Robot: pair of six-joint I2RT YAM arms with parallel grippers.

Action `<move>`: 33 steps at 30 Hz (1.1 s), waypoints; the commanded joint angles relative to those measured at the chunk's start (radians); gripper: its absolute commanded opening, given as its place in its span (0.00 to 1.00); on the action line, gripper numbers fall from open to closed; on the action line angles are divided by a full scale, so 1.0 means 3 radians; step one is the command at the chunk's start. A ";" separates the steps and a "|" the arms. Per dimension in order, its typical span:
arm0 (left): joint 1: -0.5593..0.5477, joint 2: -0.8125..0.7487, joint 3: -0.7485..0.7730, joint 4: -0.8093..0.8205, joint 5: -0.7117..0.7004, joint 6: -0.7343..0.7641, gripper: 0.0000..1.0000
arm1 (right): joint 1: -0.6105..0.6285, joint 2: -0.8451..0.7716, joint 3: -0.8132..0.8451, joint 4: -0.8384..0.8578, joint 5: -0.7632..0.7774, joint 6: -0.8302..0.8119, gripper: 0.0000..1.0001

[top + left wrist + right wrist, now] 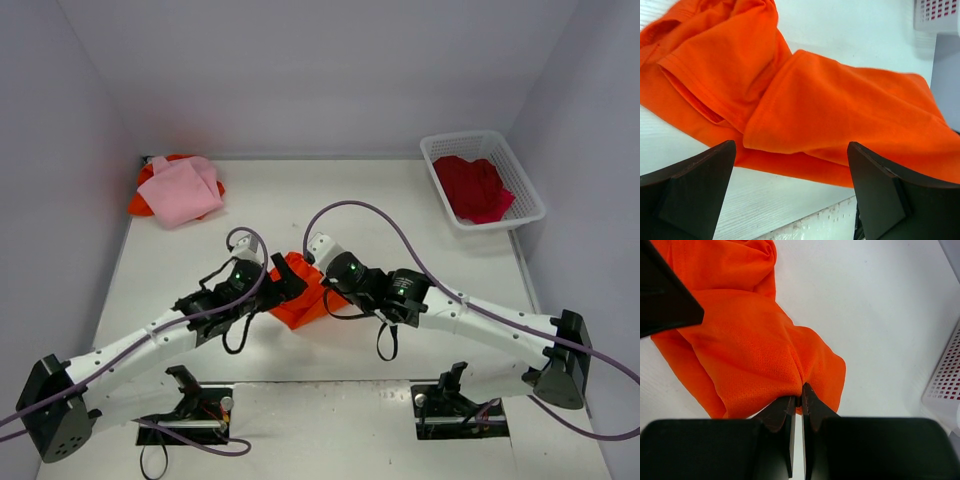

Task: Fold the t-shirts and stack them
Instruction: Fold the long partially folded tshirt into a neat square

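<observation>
Top external check.

INSPECTOR: Report quantities.

OPERATOR: Two arms: left arm (150, 340) and right arm (490, 322). One basket (528, 190). Five cloth items are visible:
- one orange t-shirt (300, 298) at the desk centre, between the two wrists
- one pink t-shirt (182, 190) at the far left corner
- one further orange cloth (140, 205) showing beneath the pink one
- one crimson t-shirt (475, 188) and one brighter pinkish-red cloth inside the basket at the far right

INSPECTOR: Jaw status?

OPERATOR: The left jaws stand wide apart and hold nothing. The central orange t-shirt lies on the desk just in front of them. The right jaws are pressed together, pinching a gathered edge of that same shirt.

INSPECTOR: Surface and enclosure?

OPERATOR: The desk (400, 200) is flat, white and matt. Plain pale walls (300, 70) enclose it at the back and on both sides.

INSPECTOR: Materials and form?

OPERATOR:
- Orange t-shirt: soft cloth, with a fine mesh weave visible in the right wrist view. It is bunched in loose overlapping folds, and a stitched hem shows in the left wrist view.
- Pink t-shirt: soft, roughly folded.
- Crimson t-shirt: crumpled.
- Basket: white rigid plastic lattice, rectangular, with a flared rim.
- Jaws: dark, hard, wedge-shaped.
- Purple cable (370, 206): a round cord looped above the right arm.
</observation>
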 commanded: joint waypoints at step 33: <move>-0.1305 0.0919 -0.0359 0.1364 -0.0901 -0.0117 0.88 | -0.0039 0.0161 0.0165 0.0217 0.0124 -0.0140 0.00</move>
